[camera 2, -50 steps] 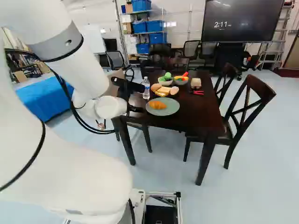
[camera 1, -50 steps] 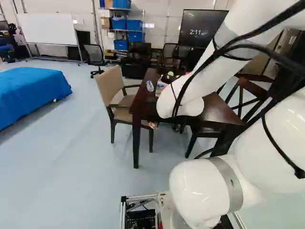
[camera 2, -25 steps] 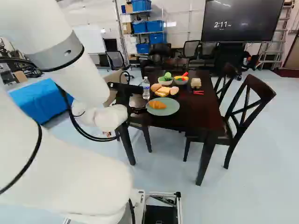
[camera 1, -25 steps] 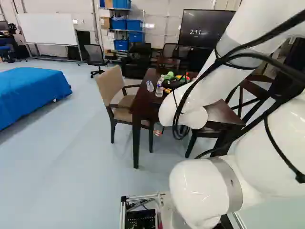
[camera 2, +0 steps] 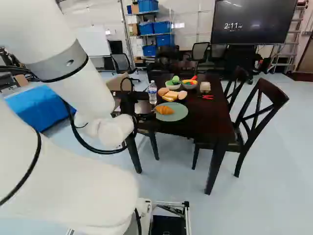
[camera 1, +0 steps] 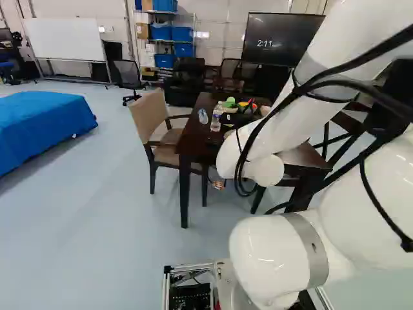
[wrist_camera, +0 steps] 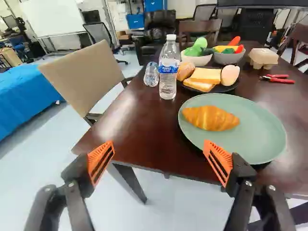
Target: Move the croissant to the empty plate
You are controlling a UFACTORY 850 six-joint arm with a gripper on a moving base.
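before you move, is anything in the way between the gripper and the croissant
Nothing tall visible stands between the open gripper and the croissant; only the edge of the table and the near rim of the green plate lie low ahead. The water bottle stands off to one side, beyond the plate.

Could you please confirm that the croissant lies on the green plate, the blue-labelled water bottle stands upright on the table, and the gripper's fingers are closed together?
Not quite: the wrist view shows the fingers spread wide apart, not closed together. The croissant does lie on the green plate, and the blue-labelled water bottle does stand upright on the table.
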